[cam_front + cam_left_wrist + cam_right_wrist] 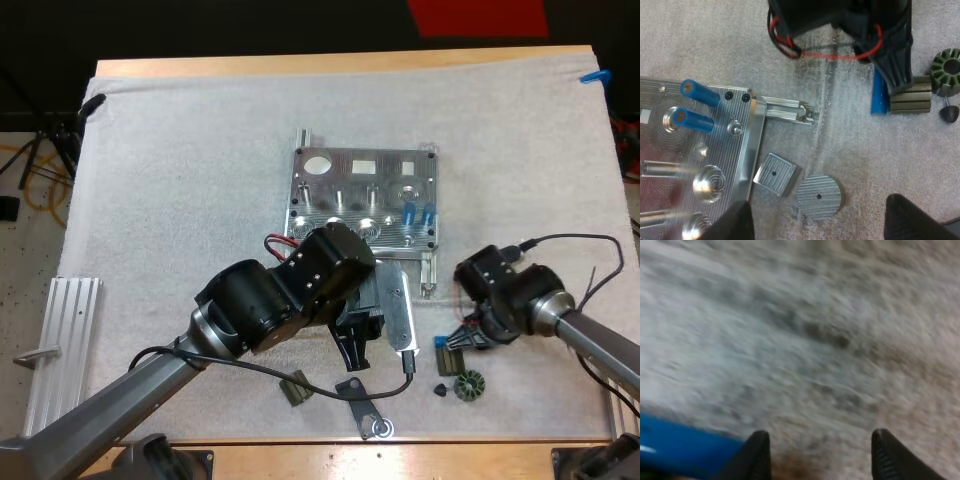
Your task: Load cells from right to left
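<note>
The metal fixture point(330, 175) lies mid-mat with two blue cells point(418, 213) standing in its right end; they also show in the left wrist view as blue cells point(696, 106) on the fixture point(670, 165). My left gripper point(353, 348) hangs just in front of the fixture, open, its fingers point(735, 224) apart above a square metal block point(774, 173) and a round disc point(820, 196). My right gripper point(462, 340) is low over the mat at the front right, open, with a loose blue cell point(680, 450) lying just outside one finger point(757, 455). That blue cell point(879, 95) lies beside a dark green block point(910, 97).
A green toothed rotor point(468, 385) and a small black cone point(440, 389) lie in front of the right gripper. A dark block point(296, 390) and a black bracket point(360, 400) sit near the front edge. A ribbed aluminium rail point(60, 345) lies off the mat's left side.
</note>
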`<action>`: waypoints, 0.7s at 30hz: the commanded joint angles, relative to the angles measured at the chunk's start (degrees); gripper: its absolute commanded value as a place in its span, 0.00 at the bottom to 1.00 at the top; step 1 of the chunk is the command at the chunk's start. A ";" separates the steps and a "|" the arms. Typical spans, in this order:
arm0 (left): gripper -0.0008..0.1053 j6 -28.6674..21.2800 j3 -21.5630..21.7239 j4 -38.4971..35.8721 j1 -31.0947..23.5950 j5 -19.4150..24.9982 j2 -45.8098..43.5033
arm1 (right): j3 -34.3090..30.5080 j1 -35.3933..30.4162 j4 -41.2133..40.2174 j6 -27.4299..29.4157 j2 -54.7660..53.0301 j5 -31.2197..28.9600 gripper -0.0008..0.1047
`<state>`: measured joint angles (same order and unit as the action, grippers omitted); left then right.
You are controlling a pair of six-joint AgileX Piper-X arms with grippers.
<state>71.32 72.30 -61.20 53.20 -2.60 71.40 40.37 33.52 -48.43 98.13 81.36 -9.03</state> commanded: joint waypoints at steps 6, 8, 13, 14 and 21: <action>0.54 0.20 0.09 0.84 -0.09 0.71 -0.46 | 0.15 3.90 4.32 -4.31 -0.02 2.38 0.44; 0.54 0.20 0.09 0.84 -0.09 0.71 -0.46 | 0.15 4.54 4.98 -5.67 -0.02 3.68 0.44; 0.54 0.20 0.09 0.73 -0.09 0.71 -0.46 | 0.15 6.26 8.03 -8.93 -0.02 7.80 0.44; 0.54 0.20 0.09 0.58 -0.09 0.71 -0.46 | 0.15 6.64 8.65 -8.98 -0.02 7.54 0.44; 0.54 0.20 0.09 -1.59 -0.09 0.71 -0.46 | 2.66 6.76 4.34 -5.96 -1.22 3.63 0.44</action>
<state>71.32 72.30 -62.35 53.20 -2.60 71.40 42.21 40.17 -42.87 91.28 81.00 -4.60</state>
